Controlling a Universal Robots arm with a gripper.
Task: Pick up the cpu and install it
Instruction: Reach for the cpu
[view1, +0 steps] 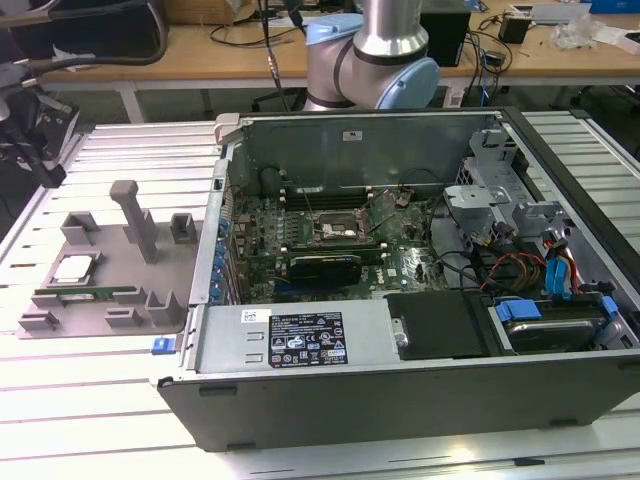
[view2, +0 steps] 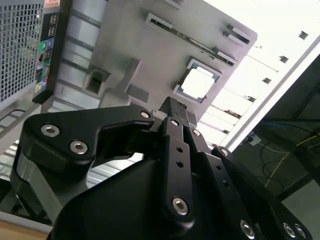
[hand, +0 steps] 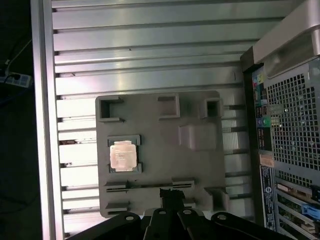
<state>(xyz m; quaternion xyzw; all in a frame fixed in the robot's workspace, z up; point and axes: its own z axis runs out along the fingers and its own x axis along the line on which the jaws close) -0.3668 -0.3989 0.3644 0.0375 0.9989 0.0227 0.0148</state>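
The cpu (view1: 75, 268) is laid flat in a recess of the grey holder tray (view1: 105, 250), beside the open computer case (view1: 300, 400). The gripper (hand: 171, 195) is seen apart from it. Whether its jaws are spread or pressed together cannot be told.

Nothing is legible; the sticker (view1: 300, 340) on the computer case (view1: 420, 398) cannot be read.

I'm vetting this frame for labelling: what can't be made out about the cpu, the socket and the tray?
The socket, exterior view: too small to tell whether its frame is open or anything sits in it.
The cpu, first wrist view: any corner mark is too small to tell.
The grey tray, first wrist view: one edge is hidden behind the gripper.
The arm, exterior view: cut off by the top edge.
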